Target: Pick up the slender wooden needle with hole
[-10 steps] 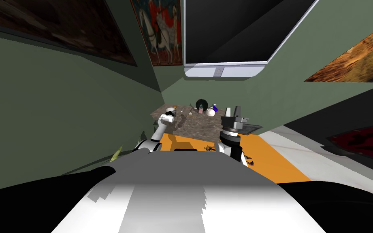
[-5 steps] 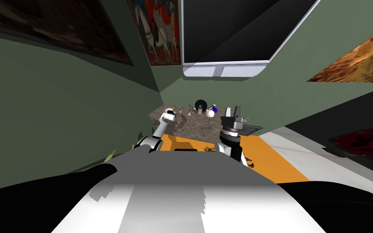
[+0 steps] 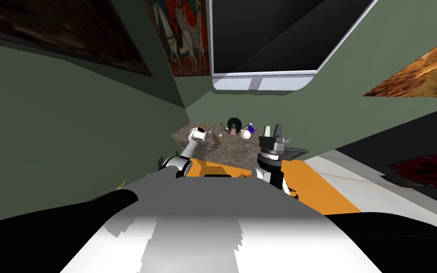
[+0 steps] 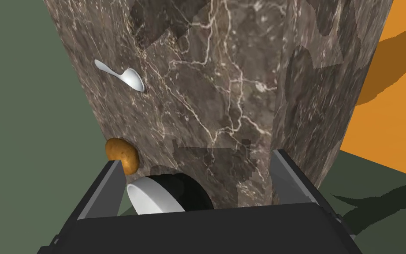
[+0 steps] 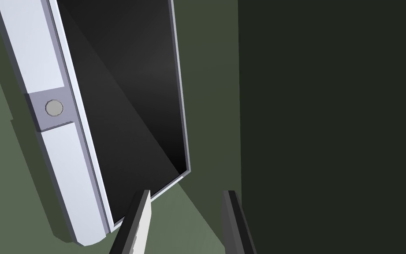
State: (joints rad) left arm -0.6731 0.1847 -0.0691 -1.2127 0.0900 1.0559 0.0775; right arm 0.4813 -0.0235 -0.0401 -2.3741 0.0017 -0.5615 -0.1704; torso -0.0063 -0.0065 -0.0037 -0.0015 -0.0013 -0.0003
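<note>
Left claw (image 3: 199,134) is stretched out over the marble table (image 3: 222,149), just left of centre frame. It's released wide with nothing in it, presumably lined up to drop onto something. Right by it are a spoon (image 4: 122,76), a brown lump (image 4: 121,154) and a white bowl (image 4: 147,196). The thin pale sliver just right of that claw is the spoon, and the needle's too tiny to be sure of. Right claw (image 3: 272,130) is parked upright right of centre, also released, likely just keeping clear.

One stone table (image 4: 224,88) is holding one white spoon (image 4: 124,77), one brown lump (image 4: 121,154) and one white bowl (image 4: 151,198). One black disc (image 3: 234,123), one blue bottle (image 3: 251,128) and one white pot (image 3: 245,134) are standing there too. One orange rug (image 3: 317,187) is lying beside it.
</note>
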